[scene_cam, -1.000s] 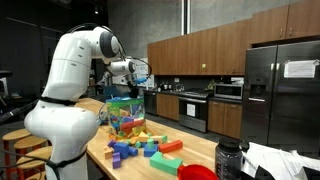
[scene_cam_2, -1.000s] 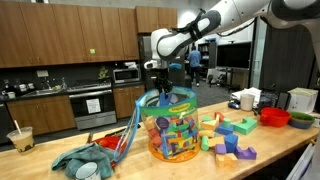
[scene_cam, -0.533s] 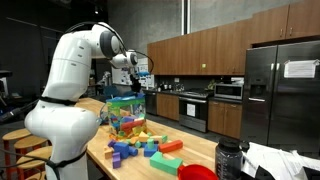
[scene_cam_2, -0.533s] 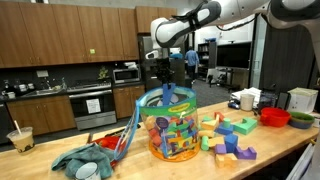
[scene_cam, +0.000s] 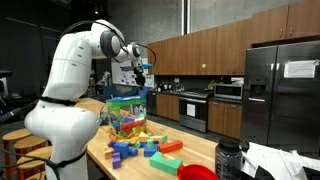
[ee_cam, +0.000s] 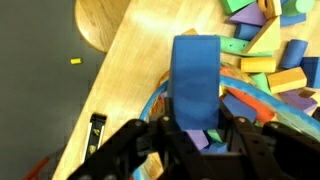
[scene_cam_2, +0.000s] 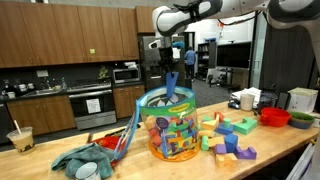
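Note:
My gripper [scene_cam_2: 168, 68] is shut on a long blue block [ee_cam: 196, 82] [scene_cam_2: 170, 87], which hangs upright from it above the clear round tub [scene_cam_2: 171, 128] full of coloured blocks. In the wrist view the block stands between the two black fingers [ee_cam: 132, 140], with the tub's blue rim [ee_cam: 156, 98] and its blocks below. In an exterior view the gripper [scene_cam: 139, 73] is well above the tub [scene_cam: 125, 112] on the wooden counter [scene_cam: 190, 150].
Loose coloured blocks [scene_cam_2: 228, 135] lie on the counter beside the tub. A red bowl [scene_cam_2: 276, 117], a white box [scene_cam_2: 246, 99], a teal cloth [scene_cam_2: 85, 160], a drink cup [scene_cam_2: 19, 138] and a dark jar [scene_cam: 229, 158] also stand there. Kitchen cabinets and a fridge [scene_cam: 280, 90] are behind.
The gripper has risen up and a little sideways from the tub's mouth, lifting the blue block clear of the tub. Nothing else has moved.

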Controlling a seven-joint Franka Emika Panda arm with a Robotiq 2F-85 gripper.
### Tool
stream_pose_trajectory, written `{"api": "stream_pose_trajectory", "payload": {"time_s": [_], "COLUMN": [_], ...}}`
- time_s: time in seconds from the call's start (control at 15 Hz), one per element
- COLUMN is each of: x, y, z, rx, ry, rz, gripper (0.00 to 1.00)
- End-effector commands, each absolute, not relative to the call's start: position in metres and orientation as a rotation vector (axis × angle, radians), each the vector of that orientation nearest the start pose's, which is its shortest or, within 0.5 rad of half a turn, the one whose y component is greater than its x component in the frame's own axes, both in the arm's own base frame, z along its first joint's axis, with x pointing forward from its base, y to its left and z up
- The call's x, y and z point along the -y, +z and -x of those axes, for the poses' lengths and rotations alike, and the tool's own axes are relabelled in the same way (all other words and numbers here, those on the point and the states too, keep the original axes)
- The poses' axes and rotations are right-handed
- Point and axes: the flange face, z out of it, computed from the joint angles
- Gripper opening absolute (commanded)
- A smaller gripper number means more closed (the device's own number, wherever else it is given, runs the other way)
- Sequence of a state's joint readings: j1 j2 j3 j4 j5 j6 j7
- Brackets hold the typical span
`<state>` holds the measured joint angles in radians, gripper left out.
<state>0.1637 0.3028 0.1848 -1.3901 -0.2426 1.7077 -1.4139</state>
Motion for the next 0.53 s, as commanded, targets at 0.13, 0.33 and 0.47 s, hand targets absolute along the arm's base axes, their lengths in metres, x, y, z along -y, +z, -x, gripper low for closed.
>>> {"api": "stream_pose_trajectory", "payload": {"time_s": [0.13,0.33,0.47], "x": [-0.162,-0.142,-0.131], "y": [0.58,0.596,0.608], "z": [-0.638,-0.638,-0.637], "rx": [-2.232,-2.147,-2.09], "ry": [-0.164,-0.19,-0.2], "rz": [-1.821,-1.81,-1.8], "gripper": [0.16,0.16,0.16]}}
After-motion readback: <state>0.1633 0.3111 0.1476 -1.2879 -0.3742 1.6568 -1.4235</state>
